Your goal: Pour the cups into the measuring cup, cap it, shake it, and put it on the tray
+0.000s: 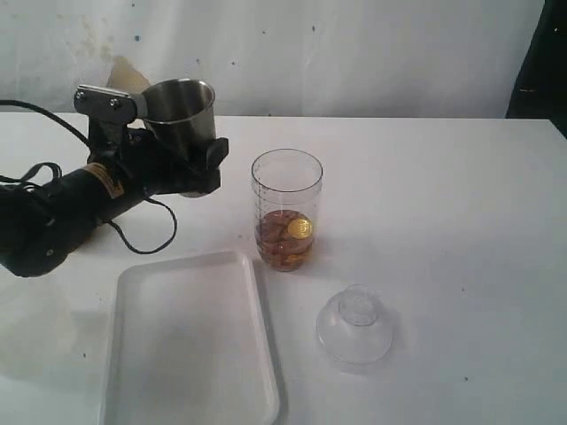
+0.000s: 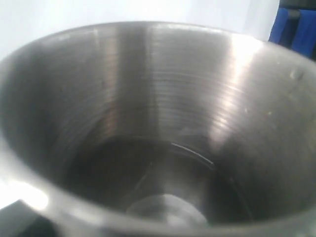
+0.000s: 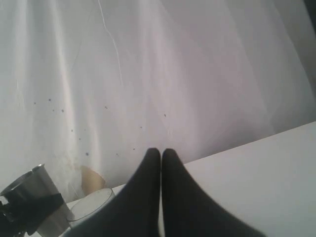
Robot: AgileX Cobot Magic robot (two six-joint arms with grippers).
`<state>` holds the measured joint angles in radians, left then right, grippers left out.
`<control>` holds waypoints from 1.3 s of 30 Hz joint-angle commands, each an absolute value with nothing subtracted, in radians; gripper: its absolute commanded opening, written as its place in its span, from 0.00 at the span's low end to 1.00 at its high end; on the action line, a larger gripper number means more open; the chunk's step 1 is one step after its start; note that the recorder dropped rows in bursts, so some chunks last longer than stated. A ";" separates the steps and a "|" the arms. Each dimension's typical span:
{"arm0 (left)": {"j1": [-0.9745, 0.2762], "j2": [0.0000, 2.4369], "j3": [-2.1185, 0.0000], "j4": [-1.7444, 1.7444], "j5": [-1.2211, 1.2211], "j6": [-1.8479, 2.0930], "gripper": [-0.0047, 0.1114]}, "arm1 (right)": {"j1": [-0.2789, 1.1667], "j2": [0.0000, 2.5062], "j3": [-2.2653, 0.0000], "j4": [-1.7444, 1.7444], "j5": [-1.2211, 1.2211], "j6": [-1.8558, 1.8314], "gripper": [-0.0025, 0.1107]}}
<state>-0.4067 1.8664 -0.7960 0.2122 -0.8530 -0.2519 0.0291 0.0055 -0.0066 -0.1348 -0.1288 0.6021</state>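
My left gripper is shut on the shiny steel tumbler, holding it upright above the table, left of the measuring cup. The tumbler's inside fills the left wrist view, dark and blurred at the bottom. The clear measuring cup stands mid-table with brown contents in its lower third and no lid. The clear domed cap lies on the table in front of it, to the right. The white tray lies at front left. My right gripper is shut on nothing, away from the table. I cannot make out the wooden cup.
A tan shape shows behind the left arm, against the white backdrop; I cannot tell what it is. A black cable hangs in a loop from the left arm. The right wrist view also catches the tumbler and the measuring cup's rim.
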 commanded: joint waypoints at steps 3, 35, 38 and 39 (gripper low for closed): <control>-0.407 1.936 -0.845 0.179 -0.949 -0.258 0.04 | 0.031 0.000 -0.010 -0.139 -0.128 0.606 0.02; -0.581 2.105 -0.991 -0.534 -0.964 0.159 0.04 | 0.031 0.000 -0.010 -0.143 -0.128 0.606 0.02; -0.581 2.131 -0.993 -0.537 -0.979 0.161 0.04 | 0.031 0.000 -0.010 -0.143 -0.128 0.606 0.02; -0.581 2.138 -1.001 -0.537 -0.971 0.164 0.04 | 0.031 0.000 -0.010 -0.143 -0.128 0.606 0.02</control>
